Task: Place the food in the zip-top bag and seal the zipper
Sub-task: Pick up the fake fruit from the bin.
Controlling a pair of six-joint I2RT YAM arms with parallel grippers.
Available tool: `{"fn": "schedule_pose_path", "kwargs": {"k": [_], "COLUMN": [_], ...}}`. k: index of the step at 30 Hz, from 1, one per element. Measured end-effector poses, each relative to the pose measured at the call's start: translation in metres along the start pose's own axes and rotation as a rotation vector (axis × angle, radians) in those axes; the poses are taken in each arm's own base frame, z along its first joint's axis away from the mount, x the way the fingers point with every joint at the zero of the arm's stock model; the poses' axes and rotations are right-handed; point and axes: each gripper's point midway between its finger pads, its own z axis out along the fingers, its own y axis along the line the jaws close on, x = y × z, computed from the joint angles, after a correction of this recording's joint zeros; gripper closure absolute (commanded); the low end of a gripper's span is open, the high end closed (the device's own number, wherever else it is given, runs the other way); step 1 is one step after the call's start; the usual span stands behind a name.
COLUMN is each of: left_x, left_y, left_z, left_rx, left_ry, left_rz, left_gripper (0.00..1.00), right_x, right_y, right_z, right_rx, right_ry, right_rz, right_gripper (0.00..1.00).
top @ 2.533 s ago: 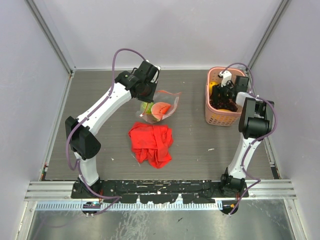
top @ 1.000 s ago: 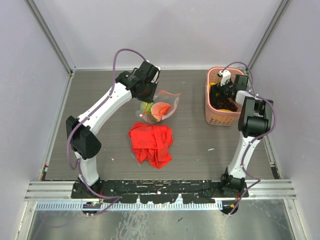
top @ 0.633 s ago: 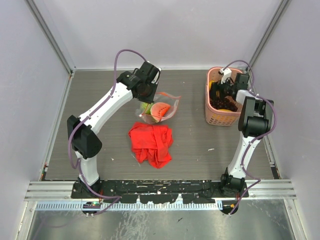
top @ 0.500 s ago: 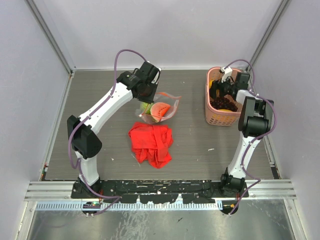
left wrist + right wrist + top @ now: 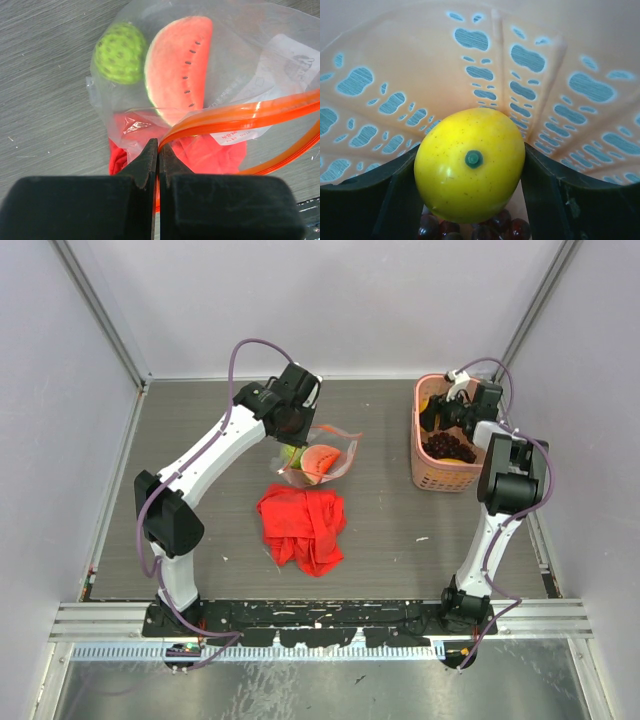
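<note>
In the pink basket [image 5: 440,478] at 2 o'clock on the table [image 5: 190,430], the right end effector [image 5: 470,172] has lifted off the grapes [image 5: 490,229] with a yellow fruit [image 5: 470,150] clenched between its fingers, so it looks ready to carry over. At centre, the left end effector [image 5: 159,150] stays clamped on the orange zipper [image 5: 240,116] of the bag [image 5: 280,45], watermelon [image 5: 177,65] and green fruit [image 5: 121,52] already inside

A pink slatted basket [image 5: 440,478] stood on the grey wood-grain tabletop [image 5: 400,520], its perforated walls rising around the right fingers [image 5: 370,200]. A crumpled red cloth [image 5: 303,525] lay on the tabletop just below the left fingers [image 5: 146,161], nearer the front edge.
</note>
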Motion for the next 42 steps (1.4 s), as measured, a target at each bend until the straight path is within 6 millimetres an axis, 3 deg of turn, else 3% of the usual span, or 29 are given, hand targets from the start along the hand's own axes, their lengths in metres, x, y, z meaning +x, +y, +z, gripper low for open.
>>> {"fn": "schedule_pose_path", "kwargs": {"k": [8,18,28,34,37,42], "left_x": [0.0,0.001,-0.001,-0.003,-0.004,-0.006], "left_y": [0.0,-0.002,-0.005,-0.008,-0.009,-0.01], "left_z": [0.0,-0.001,-0.003,-0.008,-0.01,-0.013], "left_rx": [0.001,0.011,0.031,0.044,0.051,0.06], "left_ry": [0.0,0.005,0.003,0.001,0.0,-0.004], "left_rz": [0.0,0.0,-0.001,-0.002,-0.002,-0.003], "left_gripper": [1.0,1.0,1.0,1.0,1.0,1.0], "right_x": [0.0,-0.08,-0.104,-0.126,-0.143,-0.163], "right_y": [0.011,0.03,0.062,0.105,0.144,0.217], "right_z": [-0.019,-0.078,-0.132,-0.163,-0.171,-0.168], "right_rx": [0.03,0.154,0.252,0.235,0.183,0.046], "right_ry": [0.003,-0.124,-0.202,-0.286,-0.338,-0.395], "right_rz": [0.027,-0.073,-0.075,-0.095,-0.139,-0.223], "right_gripper": [0.51,0.53,0.53,0.53,0.53,0.53]}}
